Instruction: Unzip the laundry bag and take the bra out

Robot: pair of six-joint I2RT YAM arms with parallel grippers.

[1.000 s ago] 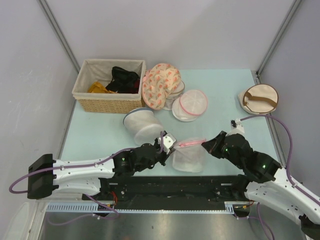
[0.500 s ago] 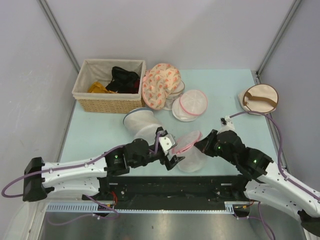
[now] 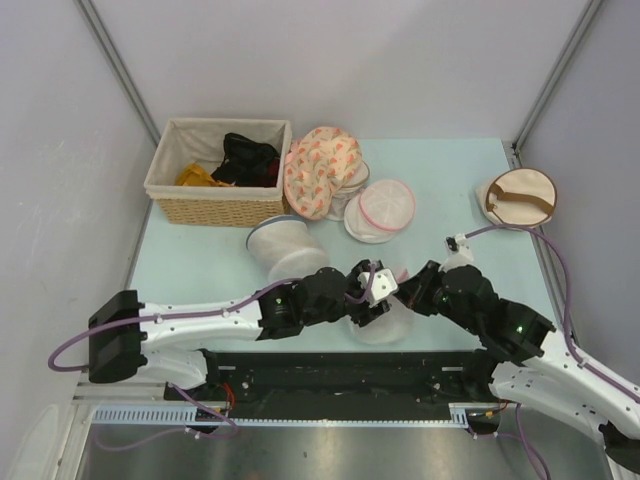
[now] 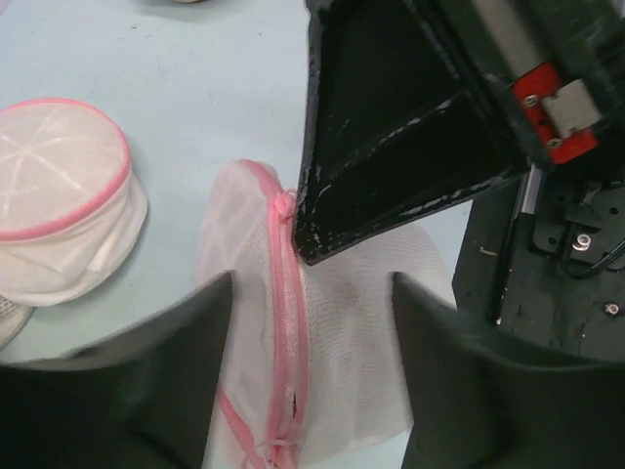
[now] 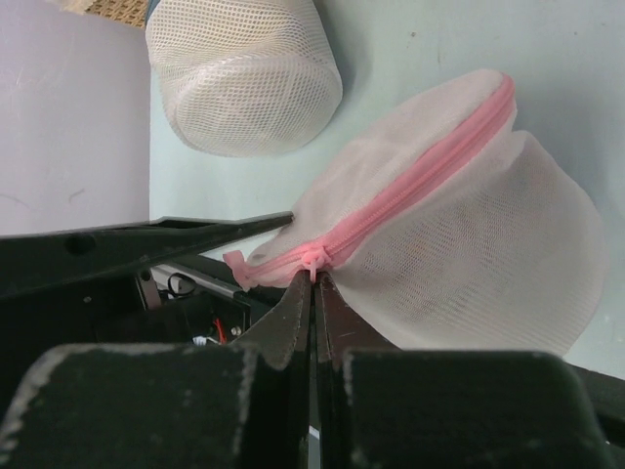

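Right fingers (image 5: 293, 315) pinch one laundry bag (image 5: 469, 244), left fingers (image 4: 117, 391) spread above it; one similar pouch (image 4: 59, 186) nearby.

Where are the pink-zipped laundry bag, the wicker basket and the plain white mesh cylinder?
laundry bag (image 5: 488, 254): right wrist view, mesh side below the pink zipper.
wicker basket (image 3: 215, 208): top external view, front woven wall.
white mesh cylinder (image 5: 244, 83): right wrist view, mesh middle.

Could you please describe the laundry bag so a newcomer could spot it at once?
On the pale green table, look at the middle of the near edge. The laundry bag is the small white mesh pouch pinched by the right hand. Unlike the larger mesh cylinder behind it, it has a pink zipper band.
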